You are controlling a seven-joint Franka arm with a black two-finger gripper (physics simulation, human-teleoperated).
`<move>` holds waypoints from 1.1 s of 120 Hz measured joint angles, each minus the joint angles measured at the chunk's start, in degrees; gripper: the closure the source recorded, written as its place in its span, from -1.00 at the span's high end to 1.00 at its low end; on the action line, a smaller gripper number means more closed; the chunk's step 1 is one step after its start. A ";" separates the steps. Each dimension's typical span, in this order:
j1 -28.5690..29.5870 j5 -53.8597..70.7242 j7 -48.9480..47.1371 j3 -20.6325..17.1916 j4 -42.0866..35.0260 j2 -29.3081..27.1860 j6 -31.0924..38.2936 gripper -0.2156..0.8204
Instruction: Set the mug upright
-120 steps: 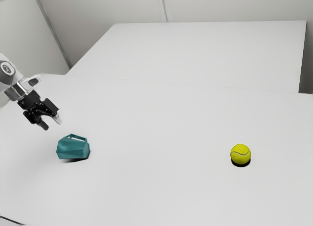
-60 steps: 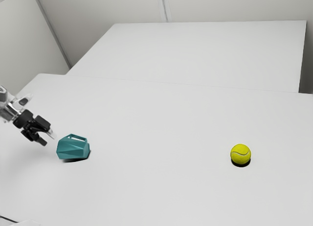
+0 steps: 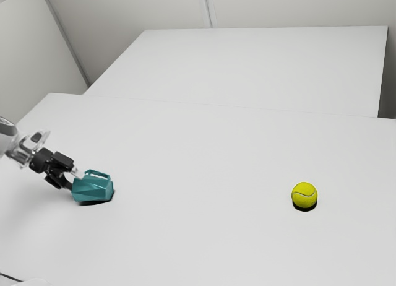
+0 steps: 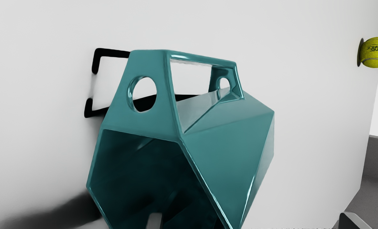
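Presently, one mug [image 3: 93, 189] lies on its side toward the surface's [image 3: 204, 236] edge at the exterior view's left, and one tennis ball [image 3: 304, 194] toward the edge at its right. One tool [image 3: 75, 180] stands wide open, one of two fingers at the mug's mouth, the other outside, holding nothing. Against the earlier frames, it has advanced to the mug; both objects are unmoved.

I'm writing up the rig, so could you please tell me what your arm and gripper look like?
My arm is pale and rounded, with silvery-grey parts near the gripper. The gripper is black and blocky, with two grey-tipped fingers.
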 joint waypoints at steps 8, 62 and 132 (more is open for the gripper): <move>0.03 -0.50 0.43 -0.04 -0.22 0.27 -0.87 0.58; -0.09 -2.28 2.36 -0.08 0.47 1.40 -3.20 0.14; -0.41 -2.47 3.47 -0.15 0.80 1.16 -3.40 -0.85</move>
